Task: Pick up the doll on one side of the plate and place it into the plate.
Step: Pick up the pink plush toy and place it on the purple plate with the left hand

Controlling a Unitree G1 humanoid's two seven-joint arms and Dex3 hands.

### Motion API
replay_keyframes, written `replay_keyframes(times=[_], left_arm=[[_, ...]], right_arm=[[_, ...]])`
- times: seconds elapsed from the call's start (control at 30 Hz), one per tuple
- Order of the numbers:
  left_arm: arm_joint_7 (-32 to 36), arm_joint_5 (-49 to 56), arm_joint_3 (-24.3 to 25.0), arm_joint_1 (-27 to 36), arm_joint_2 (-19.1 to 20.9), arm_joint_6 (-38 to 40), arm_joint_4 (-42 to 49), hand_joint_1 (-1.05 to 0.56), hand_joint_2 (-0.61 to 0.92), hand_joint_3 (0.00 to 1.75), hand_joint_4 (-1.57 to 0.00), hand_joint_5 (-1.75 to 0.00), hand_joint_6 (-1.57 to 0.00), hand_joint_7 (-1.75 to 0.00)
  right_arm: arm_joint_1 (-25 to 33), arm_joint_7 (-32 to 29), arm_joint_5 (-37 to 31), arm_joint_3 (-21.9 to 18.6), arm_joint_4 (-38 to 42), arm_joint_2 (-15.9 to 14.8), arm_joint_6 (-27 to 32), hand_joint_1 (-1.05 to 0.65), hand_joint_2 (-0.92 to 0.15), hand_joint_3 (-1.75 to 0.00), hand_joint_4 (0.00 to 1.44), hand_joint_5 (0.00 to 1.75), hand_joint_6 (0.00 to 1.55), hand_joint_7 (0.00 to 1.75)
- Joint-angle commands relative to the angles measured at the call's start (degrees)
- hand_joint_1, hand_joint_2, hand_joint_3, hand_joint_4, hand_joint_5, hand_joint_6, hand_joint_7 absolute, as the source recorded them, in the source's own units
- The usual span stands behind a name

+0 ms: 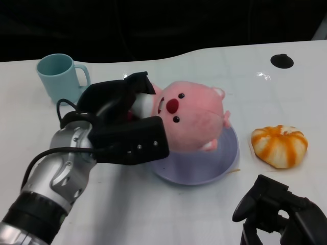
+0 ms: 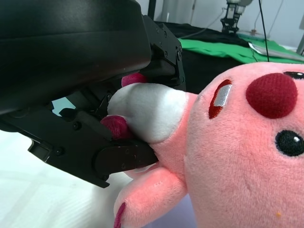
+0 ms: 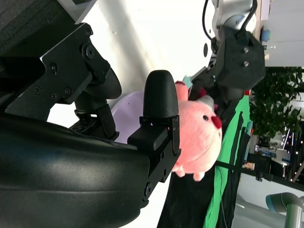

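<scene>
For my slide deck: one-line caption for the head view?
Left hand grips pink doll over purple plate; right hand idle.

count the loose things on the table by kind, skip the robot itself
doll: 1, pink, held by the left hand over the plate
plate: 1, lilac
mug: 1, light teal
orange-and-white striped round thing: 1, right of the plate
total: 4
</scene>
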Motion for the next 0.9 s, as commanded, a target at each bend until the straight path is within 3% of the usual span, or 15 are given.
replay_keyframes(times=[0.03, 0.07, 0.17, 0.2, 0.3, 0.43, 0.47, 0.5, 0.53, 0.6, 0.63, 0.7, 0.73, 0.8, 0.9], left_arm=[[0.05, 0.14, -0.67, -2.28, -1.24, 0.22, 2.33, -0.15, 0.51, 1.00, -0.91, -1.75, -0.71, -1.75], [-0.27, 0.07, -0.87, -2.71, -1.78, 0.72, 3.06, -0.16, 0.53, 0.97, -0.90, -1.75, -0.69, -1.75], [-0.01, 0.24, -1.51, -3.61, -2.68, 0.81, 5.16, -0.19, 0.71, 0.62, -0.89, -1.75, -0.65, -1.69], [0.19, 0.13, -1.67, -3.84, -2.84, 0.39, 5.93, -0.18, 0.71, 0.63, -0.88, -1.75, -0.65, -1.72], [0.41, 0.30, -2.29, -4.49, -3.12, -0.16, 7.60, -0.15, 0.56, 0.96, -0.88, -1.75, -0.69, -1.74], [-1.82, -1.29, -2.39, -5.10, -3.57, -1.10, 9.25, -0.13, 0.49, 1.01, -0.89, -1.75, -0.72, -1.75], [-2.83, -1.88, -2.34, -5.14, -3.60, -1.33, 9.29, -0.16, 0.48, 1.02, -0.84, -1.75, -0.73, -1.53], [-3.49, -2.24, -2.30, -5.16, -3.62, -1.50, 9.30, -0.21, 0.53, 0.90, -0.78, -1.68, -0.77, -1.15], [-4.46, -2.42, -2.42, -5.10, -3.53, -1.37, 8.96, -0.22, 0.56, 0.84, -0.77, -1.66, -0.79, -0.99], [-6.02, -2.49, -2.68, -4.97, -3.31, -0.79, 8.26, -0.29, 0.78, 0.46, -0.72, -1.56, -0.80, -0.55], [-7.42, -2.64, -2.67, -4.90, -3.28, 0.26, 7.60, -0.36, 0.86, 0.34, -0.61, -1.28, -0.75, -0.31], [-9.60, -2.88, -2.52, -4.74, -3.27, 2.12, 6.39, -0.46, 0.91, 0.30, -0.60, -0.69, -0.65, -0.08], [-11.78, -3.29, -2.51, -4.65, -2.96, 3.03, 5.37, -0.47, 0.91, 0.30, -0.60, -0.61, -0.64, -0.06], [-15.57, -3.54, -2.80, -4.25, -1.96, 4.26, 2.93, -0.71, 0.92, 0.45, -0.36, -0.31, -0.37, -0.01], [-17.74, -3.22, -2.90, -3.39, -1.23, 5.35, 0.25, -0.82, 0.92, 0.51, -0.22, -0.20, -0.22, 0.00]], right_arm=[[0.40, 0.01, 0.38, -0.03, -0.86, -0.32, 0.11, 0.10, -0.44, -1.38, 0.72, 1.75, 0.58, 1.57], [0.45, -0.02, 0.30, 0.05, -0.87, -0.33, 0.05, 0.11, -0.45, -1.38, 0.72, 1.75, 0.58, 1.57], [0.56, -0.13, 0.13, 0.28, -0.92, -0.30, -0.11, 0.11, -0.45, -1.38, 0.72, 1.75, 0.58, 1.57], [0.56, -0.08, 0.16, 0.33, -0.87, -0.31, -0.27, 0.11, -0.45, -1.38, 0.72, 1.75, 0.58, 1.57], [0.55, -0.02, 0.18, 0.45, -0.80, -0.32, -0.54, 0.10, -0.44, -1.38, 0.73, 1.75, 0.58, 1.58], [0.54, -0.18, -0.21, 0.52, -0.78, -0.38, -0.57, 0.09, -0.44, -1.38, 0.73, 1.75, 0.59, 1.58], [0.54, -0.18, -0.30, 0.54, -0.82, -0.41, -0.59, 0.09, -0.43, -1.38, 0.73, 1.75, 0.59, 1.58], [0.53, -0.18, -0.35, 0.55, -0.85, -0.43, -0.60, 0.09, -0.43, -1.38, 0.73, 1.75, 0.59, 1.58], [0.57, -0.21, -0.39, 0.55, -1.01, -0.42, -0.39, 0.09, -0.43, -1.39, 0.73, 1.75, 0.59, 1.58], [0.67, -0.21, -0.20, 0.51, -1.27, -0.39, 0.01, 0.09, -0.43, -1.39, 0.73, 1.75, 0.59, 1.58], [0.69, -0.16, -0.01, 0.45, -1.28, -0.36, 0.05, 0.10, -0.43, -1.39, 0.73, 1.75, 0.59, 1.58], [0.71, -0.05, 0.33, 0.35, -1.18, -0.33, -0.07, 0.10, -0.43, -1.40, 0.73, 1.75, 0.59, 1.58], [0.69, 0.00, 0.33, 0.28, -1.08, -0.40, -0.28, 0.10, -0.43, -1.40, 0.73, 1.75, 0.58, 1.58], [0.65, 0.09, 0.43, 0.19, -1.03, -0.46, -0.43, 0.10, -0.43, -1.40, 0.73, 1.75, 0.58, 1.58], [0.57, 0.19, 0.42, 0.07, -0.89, -0.57, -0.67, 0.10, -0.43, -1.40, 0.73, 1.75, 0.58, 1.58]])
